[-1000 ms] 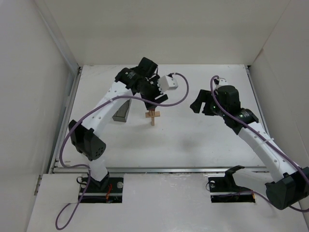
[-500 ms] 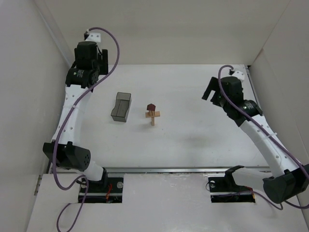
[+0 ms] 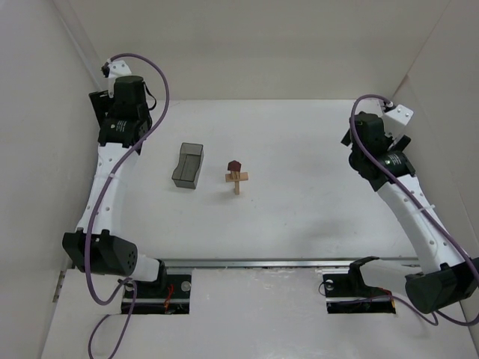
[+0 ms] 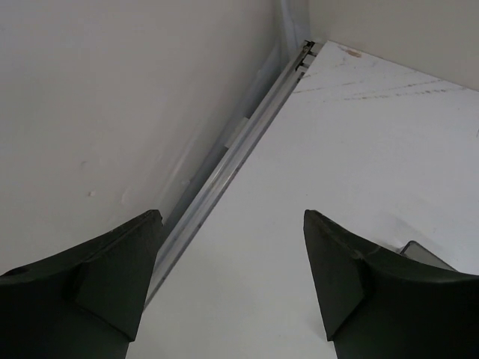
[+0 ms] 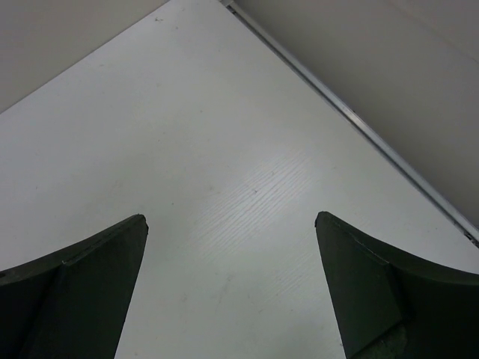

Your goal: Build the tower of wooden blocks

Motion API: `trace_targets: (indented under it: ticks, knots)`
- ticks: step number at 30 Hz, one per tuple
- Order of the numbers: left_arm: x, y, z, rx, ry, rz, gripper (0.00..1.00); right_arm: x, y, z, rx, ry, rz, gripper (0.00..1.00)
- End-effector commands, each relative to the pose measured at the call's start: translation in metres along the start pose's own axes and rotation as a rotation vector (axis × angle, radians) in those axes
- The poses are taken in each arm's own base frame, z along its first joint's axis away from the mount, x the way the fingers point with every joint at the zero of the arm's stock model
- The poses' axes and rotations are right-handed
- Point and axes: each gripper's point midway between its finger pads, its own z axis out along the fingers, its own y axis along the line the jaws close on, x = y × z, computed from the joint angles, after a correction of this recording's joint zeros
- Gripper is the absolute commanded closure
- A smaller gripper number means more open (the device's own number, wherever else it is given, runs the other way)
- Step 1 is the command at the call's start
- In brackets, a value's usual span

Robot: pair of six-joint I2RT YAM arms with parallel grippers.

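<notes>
Grippers (image 4: pixel 230 217) (image 5: pixel 229 218) spread wide, both empty

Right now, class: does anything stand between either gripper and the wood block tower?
The grey box sits roughly between the left gripper and the wood block tower. Nothing visible lies between the right gripper and it.

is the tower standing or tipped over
Standing. In the top view the tower has its upright erect, a bar across it and the dark block on top.

light-tan wood block tower (image 3: pixel 238 182), dark reddish-brown block (image 3: pixel 235 164), grey box (image 3: pixel 188 166)
</notes>
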Motion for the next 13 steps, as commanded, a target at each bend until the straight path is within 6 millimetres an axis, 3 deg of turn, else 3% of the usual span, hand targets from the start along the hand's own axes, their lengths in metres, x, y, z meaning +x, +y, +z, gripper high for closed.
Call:
trace_targets:
  ticks: [1,13]
  knots:
    - [-0.0211,0.0095,-0.0113,-0.011,-0.066,-0.101,0.26,-0.0276,-0.0059,-0.0089,0.017,-0.070,0.041,0.00]
    - [-0.0239,0.0031,-0.0144,0.034,-0.062,-0.118,0.26,-0.0245,-0.0118,-0.0159,-0.014,-0.074,0.064,0.00]
